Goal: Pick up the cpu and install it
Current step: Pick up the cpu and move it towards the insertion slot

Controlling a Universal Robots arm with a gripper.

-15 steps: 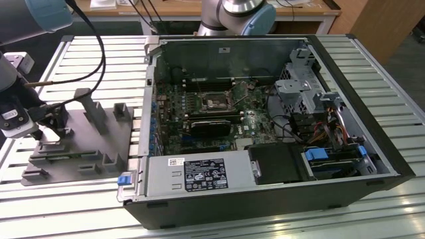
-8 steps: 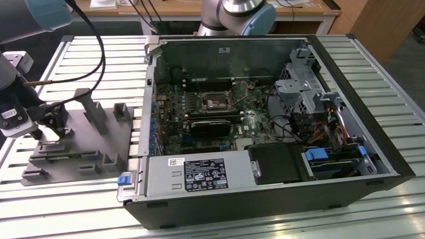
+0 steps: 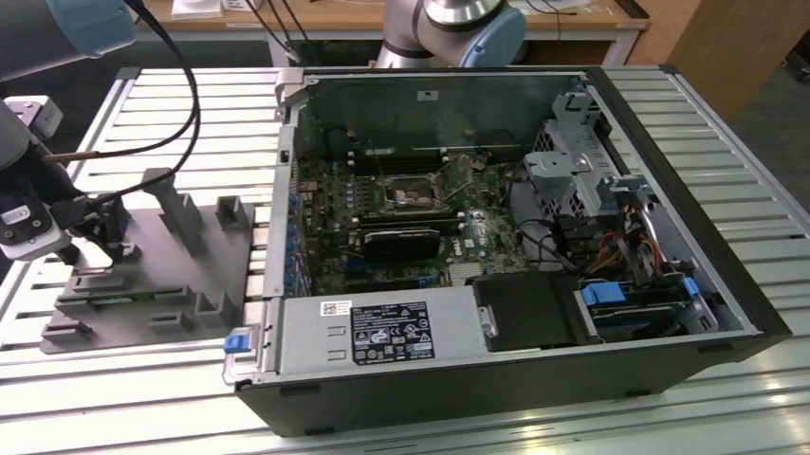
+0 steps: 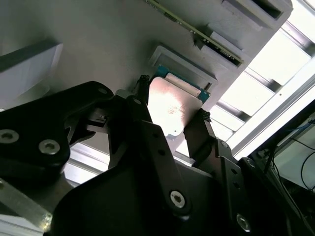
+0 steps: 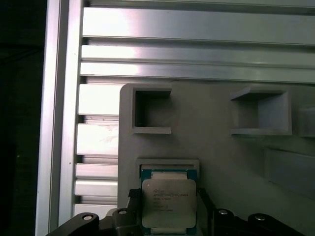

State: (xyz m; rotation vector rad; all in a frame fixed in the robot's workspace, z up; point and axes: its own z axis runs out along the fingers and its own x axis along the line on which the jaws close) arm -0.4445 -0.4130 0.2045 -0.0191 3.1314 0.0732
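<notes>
Case [image 3: 431, 100] lies open on the slatted table [image 3: 152, 95], its socket [image 3: 412, 196] looking unfilled (too small for me to be sure); grey fixture [image 3: 165, 275] sits beside it, toward the exterior view's left, with the arm [image 3: 19, 156] over it; in both wrist views the gripper [image 4: 173, 101] is down around the cpu [image 5: 169, 201], which lies flat in its fixture pocket, not lifted; clamped on it or slack, I cannot tell. My read: approach done, pick-up at best just begun; carry to the case and install all left.
</notes>
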